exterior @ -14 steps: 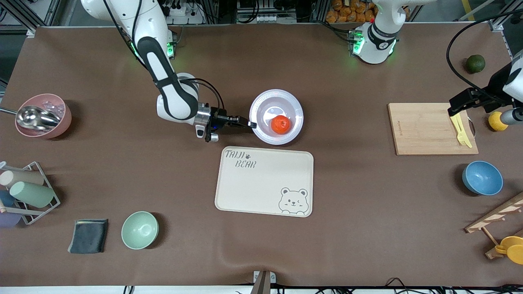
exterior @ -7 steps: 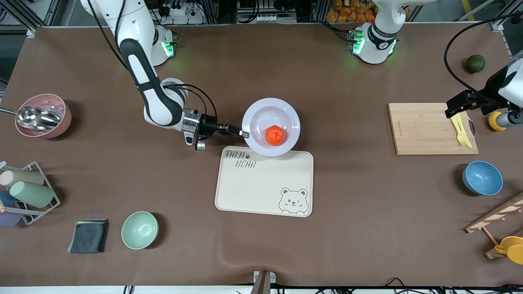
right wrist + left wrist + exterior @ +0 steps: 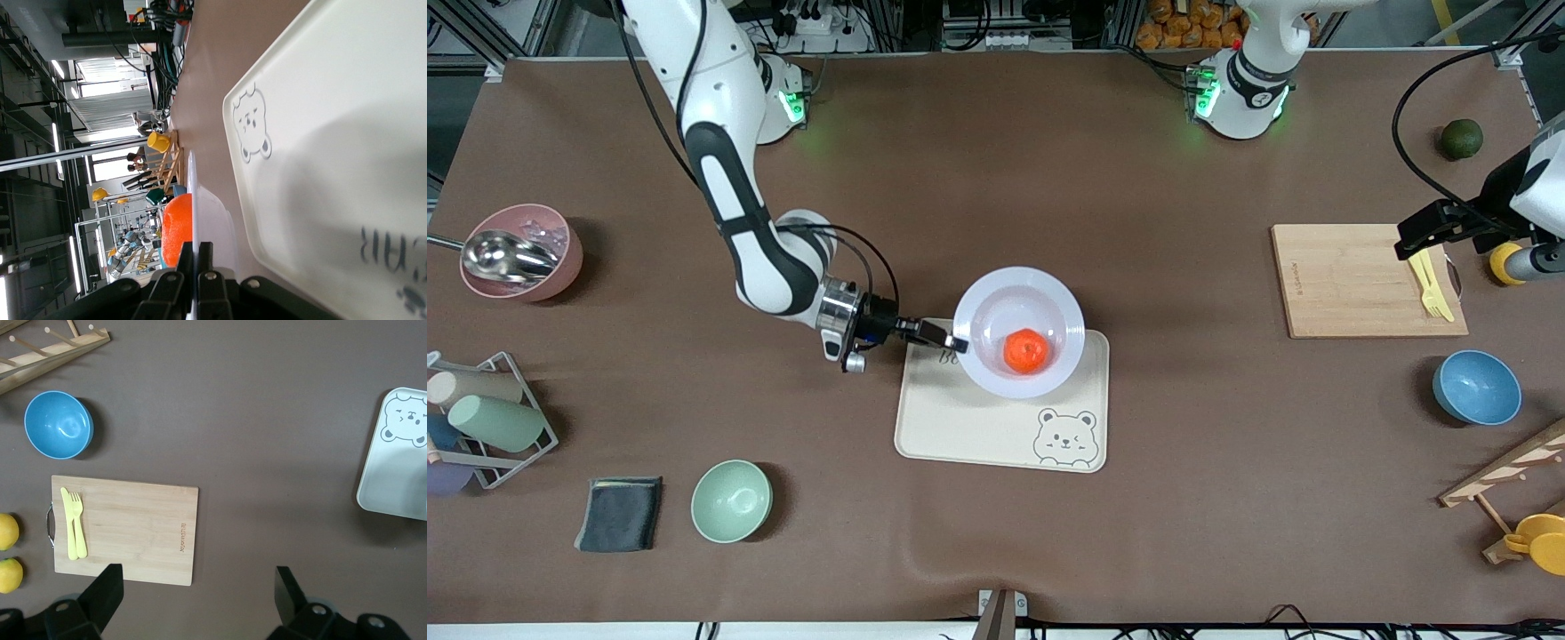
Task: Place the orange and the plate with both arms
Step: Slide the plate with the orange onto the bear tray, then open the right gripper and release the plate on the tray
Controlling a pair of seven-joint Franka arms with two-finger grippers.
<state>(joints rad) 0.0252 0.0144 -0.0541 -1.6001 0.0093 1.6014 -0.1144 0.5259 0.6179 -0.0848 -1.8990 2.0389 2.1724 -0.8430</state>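
Over the bear tray [image 3: 996, 418], the right gripper [image 3: 957, 344], clenched on the one plate [image 3: 978, 313] carrying one orange [image 3: 1025, 350], has moved from bare tabletop; the left gripper [image 3: 195, 587] waits, released.

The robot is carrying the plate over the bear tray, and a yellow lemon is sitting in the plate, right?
Not quite. The fruit in the plate is a red-orange orange, not a yellow lemon; the front view shows it. The rest holds: the right end effector grips the plate's rim over the bear tray.
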